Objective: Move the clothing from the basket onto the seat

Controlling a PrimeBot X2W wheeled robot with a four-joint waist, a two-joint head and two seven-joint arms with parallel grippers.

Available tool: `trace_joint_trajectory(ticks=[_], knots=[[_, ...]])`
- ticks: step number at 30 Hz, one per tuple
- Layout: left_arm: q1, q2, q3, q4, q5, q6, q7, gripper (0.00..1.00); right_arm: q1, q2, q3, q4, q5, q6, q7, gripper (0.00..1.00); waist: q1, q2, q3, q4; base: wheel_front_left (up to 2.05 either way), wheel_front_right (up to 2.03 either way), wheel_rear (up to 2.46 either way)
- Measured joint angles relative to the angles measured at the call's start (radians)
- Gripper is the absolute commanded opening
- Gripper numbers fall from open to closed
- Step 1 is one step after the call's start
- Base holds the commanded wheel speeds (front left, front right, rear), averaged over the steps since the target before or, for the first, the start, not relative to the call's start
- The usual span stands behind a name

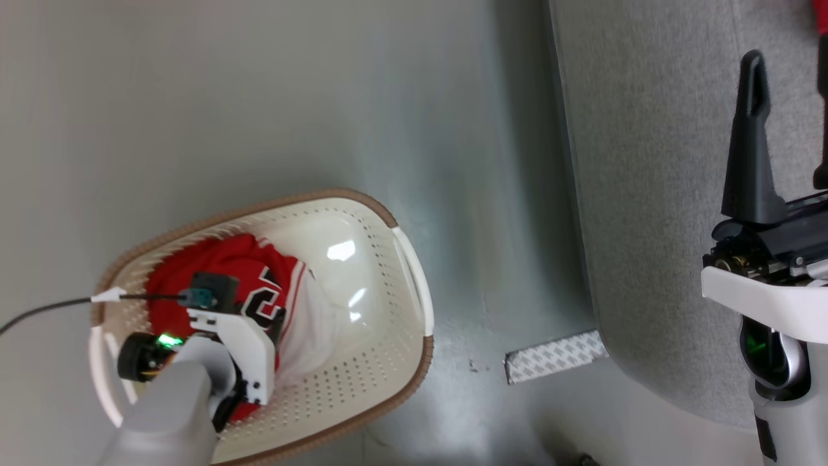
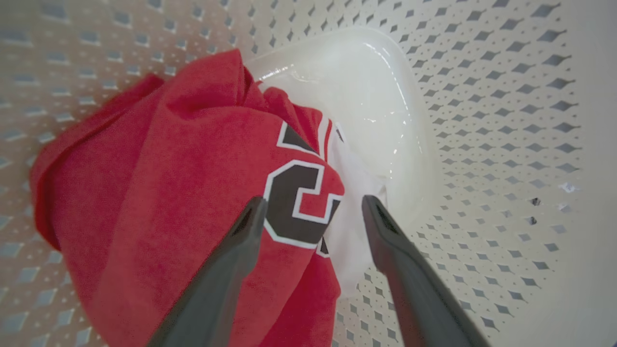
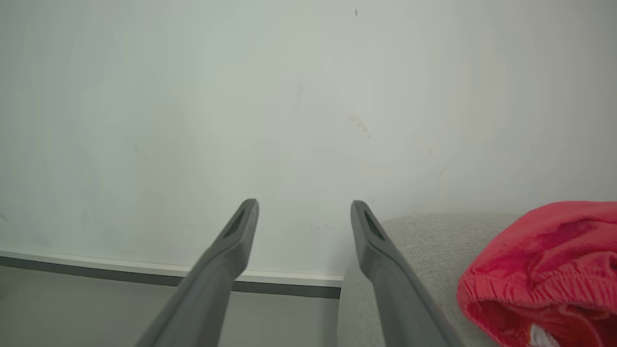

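Dark fingers of the left gripper (image 2: 314, 200) hang spread wide, nothing caught between them, deep inside the oval cream-white perforated plastic laundry basket (image 2: 482, 144). Right under those tips lies the bright red jersey (image 2: 193, 168), crumpled, its black white-edged number (image 2: 299, 202) sitting between the two fingers; whether they touch the cloth I cannot tell. A fold of white fabric (image 2: 356, 231) spills off its right side onto the glossy basket floor. The jersey fills the left half of the basket, the right half bare. The brown rim and white handles ring it on the grey floor (image 1: 323, 97).

Over to the right, well apart, the right gripper (image 3: 303, 203) is released too, jaws wide, holding nothing, above the large light grey fabric seat (image 1: 647, 194). Beside its right finger a bundle of bright red shorts (image 3: 544, 260) rests on that seat. Beyond it stands a pale wall (image 3: 289, 96).
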Motion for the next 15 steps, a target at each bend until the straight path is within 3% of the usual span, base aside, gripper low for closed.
trace_joint_trajectory(ticks=[15], knots=[[-0.12,0.093,-0.071,0.108,-0.008,0.018,0.146,1.0,-0.029,0.035,0.0,-0.071,0.003,0.0,0.0,1.0,-0.0001,0.0,0.16,-0.111,0.0,0.0,0.0]])
